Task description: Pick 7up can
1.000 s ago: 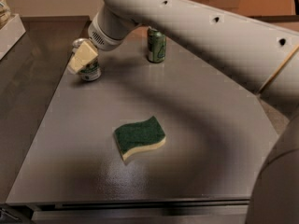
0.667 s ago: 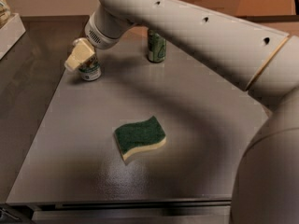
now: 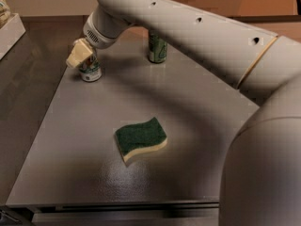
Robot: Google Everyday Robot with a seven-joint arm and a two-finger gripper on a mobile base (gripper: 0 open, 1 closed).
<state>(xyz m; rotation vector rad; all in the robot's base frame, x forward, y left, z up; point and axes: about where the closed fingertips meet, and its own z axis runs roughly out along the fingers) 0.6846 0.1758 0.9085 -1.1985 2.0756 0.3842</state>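
Observation:
The 7up can (image 3: 91, 69), mostly white with green lettering, stands upright near the far left of the grey table (image 3: 188, 126). My gripper (image 3: 80, 54) is right at the can's top and left side and covers its upper part. The arm reaches in from the right across the back of the table. An all-green can (image 3: 157, 49) stands upright further back and to the right, partly behind the arm.
A green sponge with a yellow underside (image 3: 140, 139) lies in the middle of the table. A white box (image 3: 9, 32) sits off the table at the far left. The arm's large body (image 3: 263, 173) fills the right foreground.
The arm has swung a little further left, and the gripper has shifted slightly left at the 7up can. The can, sponge and green can have stayed in place.

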